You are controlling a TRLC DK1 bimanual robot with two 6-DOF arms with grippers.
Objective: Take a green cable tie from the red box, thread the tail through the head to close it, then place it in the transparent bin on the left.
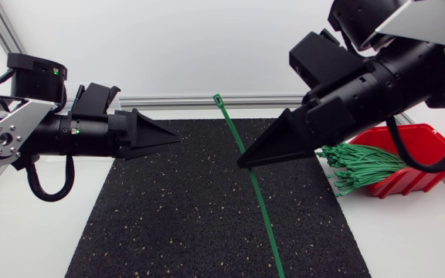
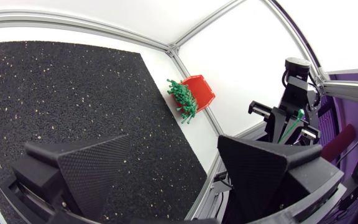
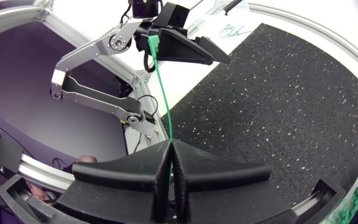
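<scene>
Cable tie: we hold one green cable tie (image 1: 263, 212) (image 3: 161, 93) in the air over the middle of the black mat. It is straight and unclosed, running from its head (image 1: 217, 99) at the far end toward the near edge of the mat.
Right gripper: our right gripper (image 1: 242, 162) (image 3: 170, 146) comes in from the right. Its fingers are pressed together on the tie partway along its length, one from each side.
Left gripper: our left gripper (image 1: 174, 139) (image 2: 173, 140) hangs over the mat's far left part and points right toward the tie. It is not touching the tie. Its fingers stand wide apart with nothing between them.
Red box: the red box (image 1: 416, 150) (image 2: 201, 90) sits on the white table just off the mat's right edge, partly behind our right arm.
Spare ties: a bundle of green ties (image 1: 358, 166) (image 2: 182, 99) spills out of the box's open front toward the mat.
Mat: the black mat (image 1: 184, 224) lies flat under both grippers.
</scene>
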